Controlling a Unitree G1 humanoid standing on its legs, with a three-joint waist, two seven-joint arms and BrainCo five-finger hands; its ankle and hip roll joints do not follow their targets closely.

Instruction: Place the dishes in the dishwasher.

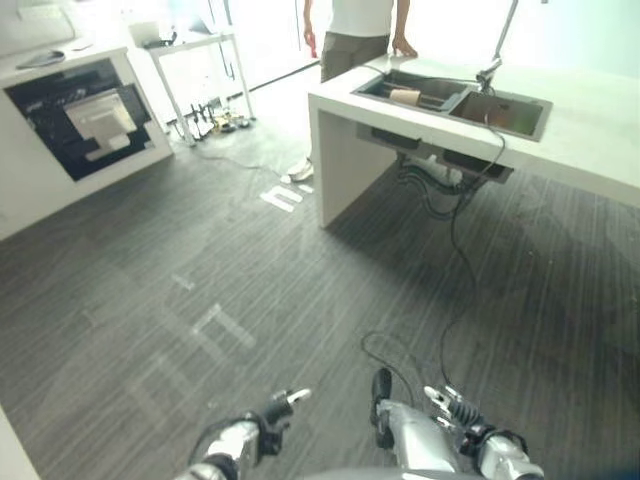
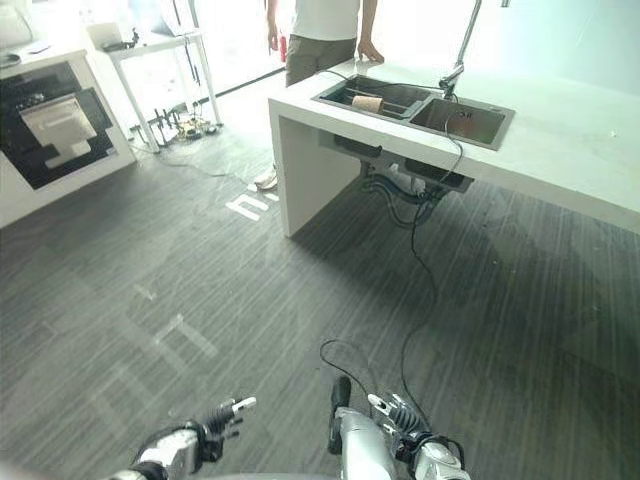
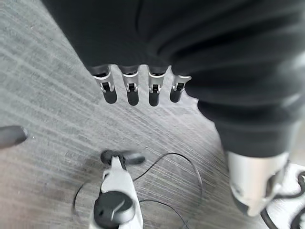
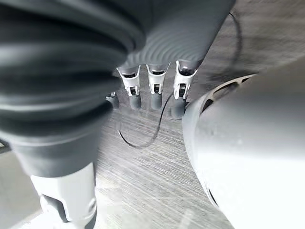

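Grey floor [image 1: 200, 260] is stretching toward the counter [image 1: 590, 120], where dishes [image 1: 405, 96] are lying in the sink [image 1: 520, 115]. Left robot hand [image 3: 138, 88] and right robot hand [image 4: 152, 86] are hanging relaxed, carrying nothing. Dishes are probably hard, slippery, breakable: taking them by the rim seems best.

You won't find any text, label, number or brand that can be read in these views. The pale markings on the floor [image 1: 215, 335] are faint line shapes (more like reflections or tape than letters), and the white mark on the floor near the counter [image 1: 283, 197] forms no legible character.
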